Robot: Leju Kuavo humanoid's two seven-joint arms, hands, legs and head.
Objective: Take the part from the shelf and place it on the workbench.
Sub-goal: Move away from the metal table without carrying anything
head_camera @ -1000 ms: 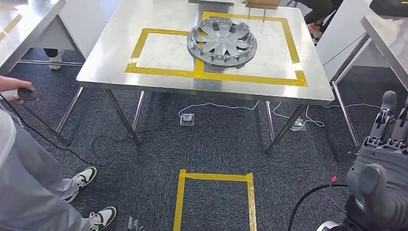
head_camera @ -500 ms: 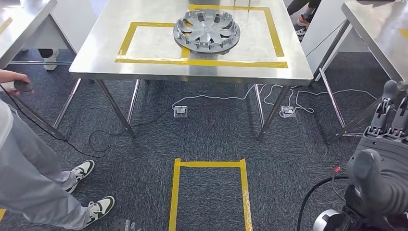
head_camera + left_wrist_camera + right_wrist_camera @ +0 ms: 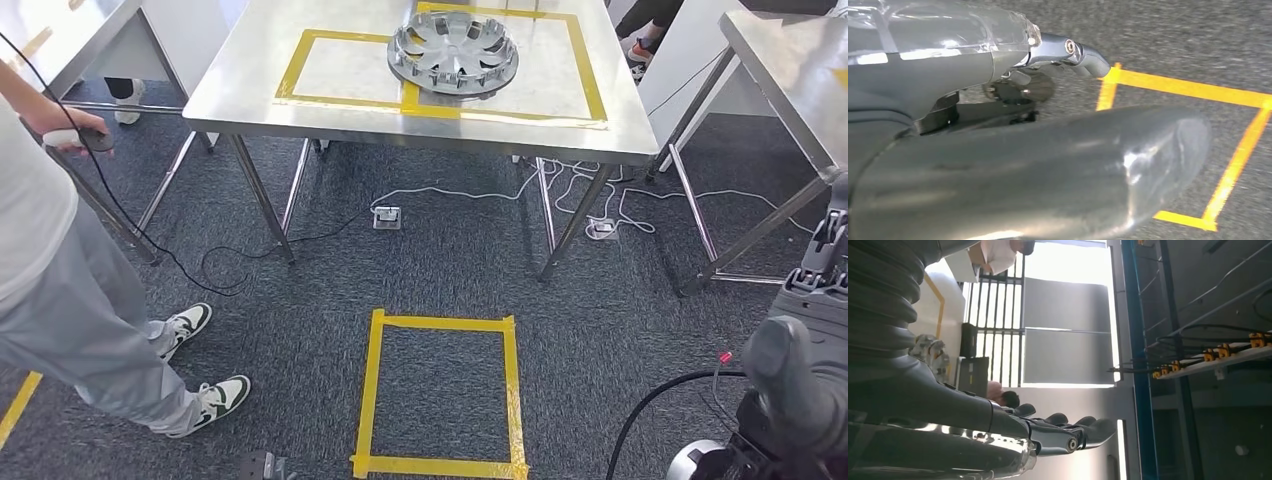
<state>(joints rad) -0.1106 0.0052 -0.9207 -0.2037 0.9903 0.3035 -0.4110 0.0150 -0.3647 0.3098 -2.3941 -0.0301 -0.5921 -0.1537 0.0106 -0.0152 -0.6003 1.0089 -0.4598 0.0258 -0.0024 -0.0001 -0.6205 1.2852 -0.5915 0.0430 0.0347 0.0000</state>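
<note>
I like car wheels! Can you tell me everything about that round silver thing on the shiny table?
The round silver-grey wheel cover looks like plastic, with curved spokes fanning from a small centre hub and little clips around its rim. It lies flat on the steel workbench, resting across the yellow tape lines that mark two rectangles. No hand touches it.

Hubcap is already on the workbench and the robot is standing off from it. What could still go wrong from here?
The hubcap straddles the yellow tape dividing the two marked zones on the workbench, so placement may count as off-target. Cables trail on the carpet under the bench, a possible snag if the robot walks forward. A person stands near on the robot's left, within possible arm swing.
</note>
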